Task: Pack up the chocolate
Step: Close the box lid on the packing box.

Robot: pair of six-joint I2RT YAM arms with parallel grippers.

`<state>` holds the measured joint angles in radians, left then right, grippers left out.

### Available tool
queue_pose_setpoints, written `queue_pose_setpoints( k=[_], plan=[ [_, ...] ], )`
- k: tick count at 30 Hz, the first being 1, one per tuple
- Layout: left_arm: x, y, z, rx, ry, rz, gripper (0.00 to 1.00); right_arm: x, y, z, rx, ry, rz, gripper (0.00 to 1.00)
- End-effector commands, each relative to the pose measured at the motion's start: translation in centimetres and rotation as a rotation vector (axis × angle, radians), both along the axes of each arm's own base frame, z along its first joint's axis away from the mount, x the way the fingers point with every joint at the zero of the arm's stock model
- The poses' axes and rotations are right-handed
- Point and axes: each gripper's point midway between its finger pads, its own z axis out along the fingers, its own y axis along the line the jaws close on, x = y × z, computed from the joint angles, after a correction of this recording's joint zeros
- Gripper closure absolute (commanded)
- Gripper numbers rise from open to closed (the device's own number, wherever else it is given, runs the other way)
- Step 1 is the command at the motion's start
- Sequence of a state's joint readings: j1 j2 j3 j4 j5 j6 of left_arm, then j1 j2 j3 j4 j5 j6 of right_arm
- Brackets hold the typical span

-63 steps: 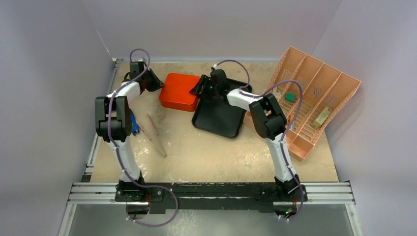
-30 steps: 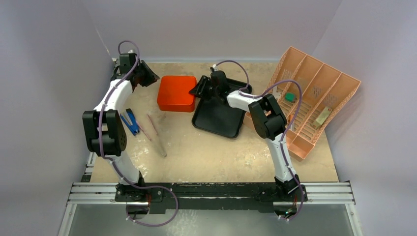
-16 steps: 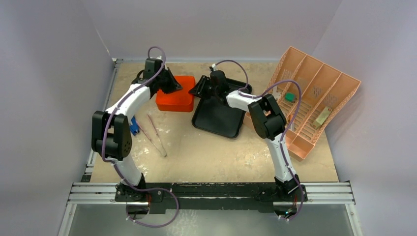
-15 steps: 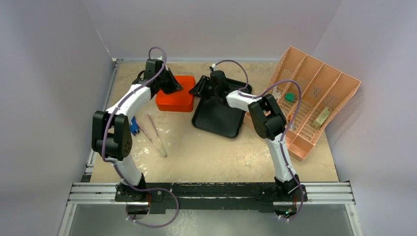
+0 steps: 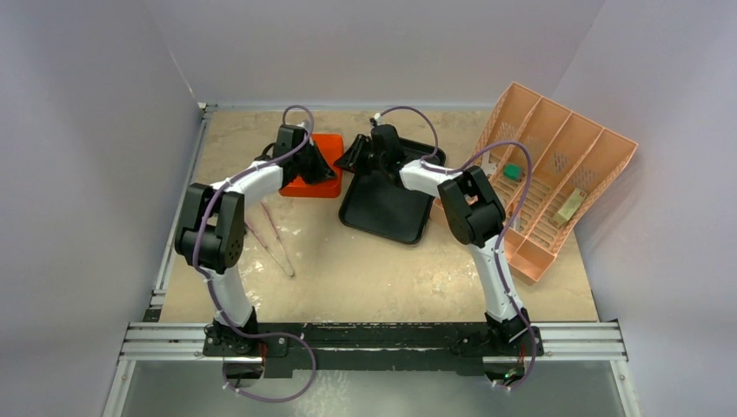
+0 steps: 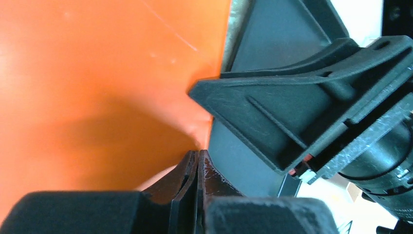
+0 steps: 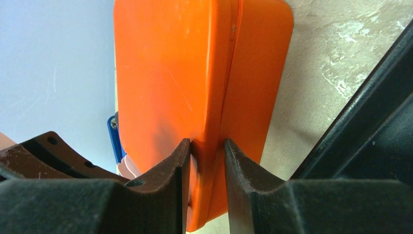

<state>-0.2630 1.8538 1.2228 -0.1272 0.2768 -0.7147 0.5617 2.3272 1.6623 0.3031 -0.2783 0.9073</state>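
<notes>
Beige worktop point(image 5: 391, 269); chocolate unseen, likely light, soft: pinch sides gently; left fingers point(image 6: 181, 181) together, right fingers point(image 7: 170, 178) clamped on orange box point(image 7: 165, 73) rim.

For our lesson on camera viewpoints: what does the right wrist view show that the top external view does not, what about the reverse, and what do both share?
Only right wrist: the right pincer pinching the rim of the orange box, and a blue object beyond it. Only top external: the peach rack and the pink sticks. Both: orange box, black tray, table.
</notes>
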Motion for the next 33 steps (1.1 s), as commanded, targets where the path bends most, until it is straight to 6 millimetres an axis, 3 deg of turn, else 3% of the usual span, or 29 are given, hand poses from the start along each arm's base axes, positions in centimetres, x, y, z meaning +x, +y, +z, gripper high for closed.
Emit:
queue_pose_setpoints(
  k=[1,5,8,12,17,19,24,27,30,33],
  plan=[
    [1.3,1.8,1.8,0.006,0.006,0.041,1.0,-2.8,-0.3,-5.2,-0.112,0.115,0.028,0.85],
    [5.0,3.6,6.8,0.008,-0.108,0.107,1.0,-2.8,-0.2,-3.8,-0.098,0.097,0.041,0.78],
    [6.7,6.0,8.4,0.045,-0.142,0.157,1.0,-2.1,-0.2,-2.0,-0.089,0.064,0.037,0.73],
    [7.5,10.5,8.4,0.086,-0.13,0.235,0.93,-1.1,-0.4,0.5,-0.069,0.025,0.028,0.66],
    [6.9,17.5,6.6,0.212,-0.077,0.339,0.65,-0.5,0.3,2.2,-0.05,-0.001,0.065,0.52],
    [6.5,18.7,4.9,0.211,-0.025,0.329,0.57,-0.6,0.9,2.5,-0.017,-0.011,0.097,0.47],
    [5.8,19.0,0.0,0.162,0.075,0.276,0.46,-0.8,1.8,3.1,0.046,-0.038,0.134,0.41],
    [5.6,17.0,-2.1,0.062,0.119,0.2,0.44,-1.1,2.6,3.5,0.109,-0.037,0.174,0.41],
    [5.6,13.9,-1.1,-0.125,0.092,0.138,0.56,-1.3,3.2,4.9,0.157,-0.087,0.209,0.46],
    [5.1,13.2,1.7,-0.14,0.048,0.131,0.68,-1.8,3.5,7.7,0.254,-0.141,0.261,0.49]
  ],
)
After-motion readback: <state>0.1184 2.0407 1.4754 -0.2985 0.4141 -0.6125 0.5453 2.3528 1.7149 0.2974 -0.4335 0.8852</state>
